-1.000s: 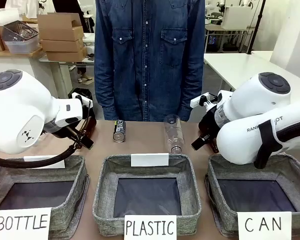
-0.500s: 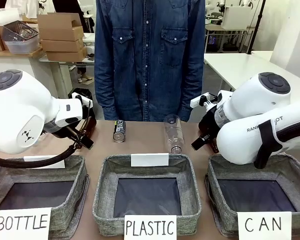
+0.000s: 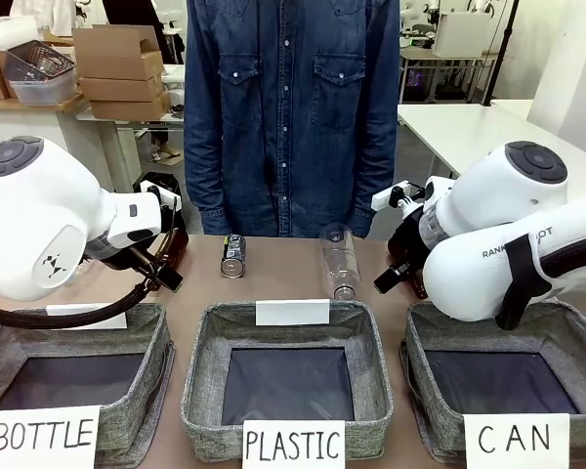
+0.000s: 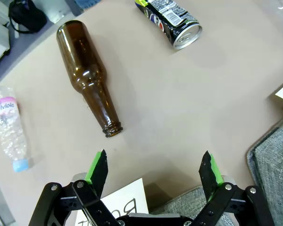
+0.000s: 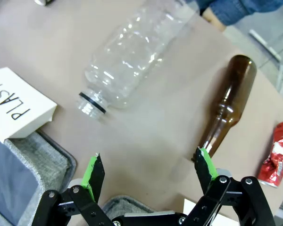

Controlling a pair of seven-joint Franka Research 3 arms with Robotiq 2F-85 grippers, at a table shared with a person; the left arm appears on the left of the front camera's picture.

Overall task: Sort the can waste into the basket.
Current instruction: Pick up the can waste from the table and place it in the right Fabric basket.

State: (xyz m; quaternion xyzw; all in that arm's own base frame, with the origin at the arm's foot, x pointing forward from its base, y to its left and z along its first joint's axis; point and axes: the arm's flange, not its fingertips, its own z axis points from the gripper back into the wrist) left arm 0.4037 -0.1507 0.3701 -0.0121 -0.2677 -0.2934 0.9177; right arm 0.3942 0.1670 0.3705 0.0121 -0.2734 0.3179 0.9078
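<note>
A dark can point(image 3: 233, 257) with silver ends lies on the brown table beyond the middle basket; the left wrist view has it point(image 4: 172, 20) at the top. A dented red can point(image 5: 275, 155) lies at the right edge of the right wrist view. The grey basket signed "CAN" point(image 3: 430, 332) stands at the front right, under my right arm. My left gripper point(image 4: 154, 168) hangs open above bare table, near the mouth of a brown bottle point(image 4: 87, 77). My right gripper point(image 5: 147, 170) is open too, with nothing between its fingers.
Baskets signed "BOTTLE" point(image 3: 142, 327) and "PLASTIC" point(image 3: 285, 430) stand at the front left and middle. A clear plastic bottle point(image 3: 339, 262) lies beyond the middle basket, a second brown bottle point(image 5: 225, 108) beside the red can, a crushed clear bottle point(image 4: 10, 129) far left. A person in denim point(image 3: 293, 117) stands across the table.
</note>
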